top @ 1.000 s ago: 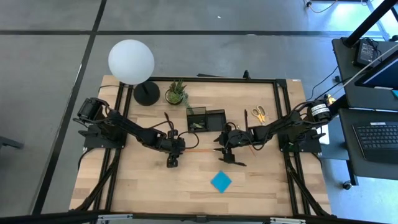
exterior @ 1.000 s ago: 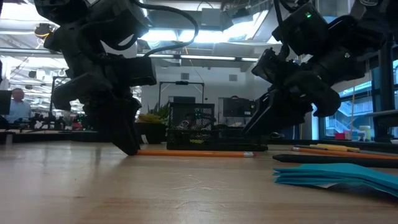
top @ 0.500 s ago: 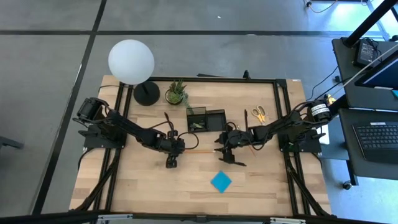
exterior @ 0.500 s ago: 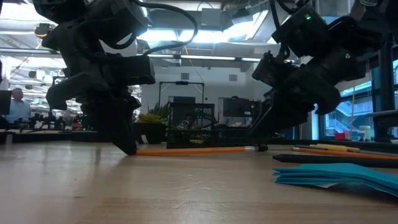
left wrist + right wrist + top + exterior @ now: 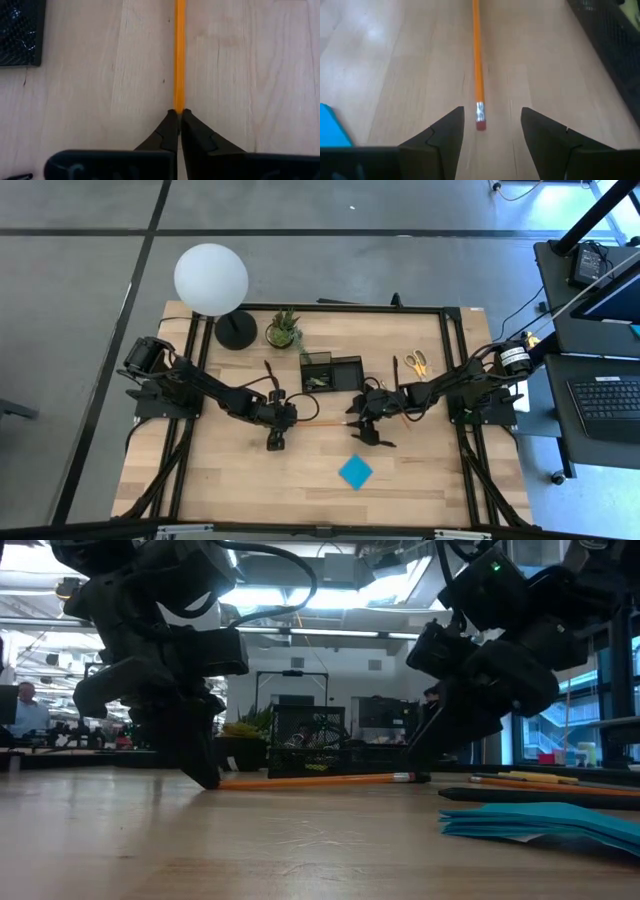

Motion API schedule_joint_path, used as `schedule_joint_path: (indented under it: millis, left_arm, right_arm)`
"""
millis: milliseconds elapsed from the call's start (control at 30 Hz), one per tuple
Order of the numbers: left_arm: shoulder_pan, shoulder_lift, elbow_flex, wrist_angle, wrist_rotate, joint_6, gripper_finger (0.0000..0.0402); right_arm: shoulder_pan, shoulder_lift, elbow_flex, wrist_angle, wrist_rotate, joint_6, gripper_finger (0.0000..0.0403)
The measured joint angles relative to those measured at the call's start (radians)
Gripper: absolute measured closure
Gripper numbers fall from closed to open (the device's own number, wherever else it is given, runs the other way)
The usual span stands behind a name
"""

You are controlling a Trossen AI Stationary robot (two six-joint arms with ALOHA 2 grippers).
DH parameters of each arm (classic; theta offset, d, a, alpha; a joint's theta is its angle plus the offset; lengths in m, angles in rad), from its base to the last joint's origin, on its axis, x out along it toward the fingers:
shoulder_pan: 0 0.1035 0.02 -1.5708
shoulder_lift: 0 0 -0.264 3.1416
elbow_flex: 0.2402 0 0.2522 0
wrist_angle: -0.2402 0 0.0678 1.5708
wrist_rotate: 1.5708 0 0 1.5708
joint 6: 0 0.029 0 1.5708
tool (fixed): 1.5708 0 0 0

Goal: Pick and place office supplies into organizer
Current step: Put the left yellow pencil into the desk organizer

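Pencil (image 5: 179,55) is clenched at one end by left gripper (image 5: 179,117), eraser end lying between parted right gripper (image 5: 491,125) jaws; grasp step, closure judged next.

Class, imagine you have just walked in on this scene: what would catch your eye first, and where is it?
An orange pencil lies mid-table with a robot gripper at each end: the left gripper is shut on its tip, and the right gripper stands open around the eraser end. Next comes the big white globe lamp at the far left corner, then the blue sticky-note pad alone near the front.
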Motion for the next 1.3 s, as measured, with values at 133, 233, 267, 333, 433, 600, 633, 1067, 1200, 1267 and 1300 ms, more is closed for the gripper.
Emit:
schedule_joint_path:
  millis: [133,233,267,333,433,600,633,1067,1200,1267,1300]
  left_arm:
    - [0.0,0.0,0.0,0.0,-0.003,-0.002,0.0398]
    - [0.0,0.0,0.0,0.0,-0.007,-0.005,0.0398]
    - [0.0,0.0,0.0,0.001,-0.008,-0.009,0.0398]
    - [0.0,0.0,0.0,0.001,-0.009,-0.011,0.0398]
    - [0.0,0.0,0.0,0.001,-0.01,-0.011,0.0398]
    - [0.0,0.0,0.0,0.002,-0.012,-0.011,0.0398]
    - [0.0,0.0,0.0,0.002,-0.012,-0.011,0.0398]
    - [0.001,0.0,0.0,0.003,-0.012,-0.012,0.0398]
    - [0.001,0.0,0.0,0.003,-0.014,-0.038,0.0398]
    - [0.002,0.0,0.0,0.004,-0.017,-0.045,0.0398]
    - [0.002,0.0,-0.001,0.006,-0.019,-0.045,0.0398]
  right_arm:
    - [0.0,0.0,0.0,-0.018,0.0,-0.005,0.0203]
    - [0.0,0.0,0.0,-0.018,0.0,-0.007,0.0203]
    - [0.0,0.0,0.0,-0.016,0.0,-0.015,0.0203]
    - [0.0,0.0,0.0,-0.005,0.0,-0.028,0.0203]
    - [0.001,0.0,0.0,-0.004,0.0,-0.027,0.0203]
    - [0.001,0.052,0.001,0.055,0.0,-0.029,0.0203]
    - [0.001,0.067,0.001,0.067,0.0,-0.031,0.0203]
    - [0.0,0.104,0.002,0.089,0.006,-0.057,0.027]
    - [0.0,0.105,0.002,0.088,0.005,-0.059,0.0325]
    - [0.0,0.105,0.002,0.088,0.004,-0.059,0.0352]
    - [0.0,0.105,0.002,0.088,0.003,-0.061,0.0365]
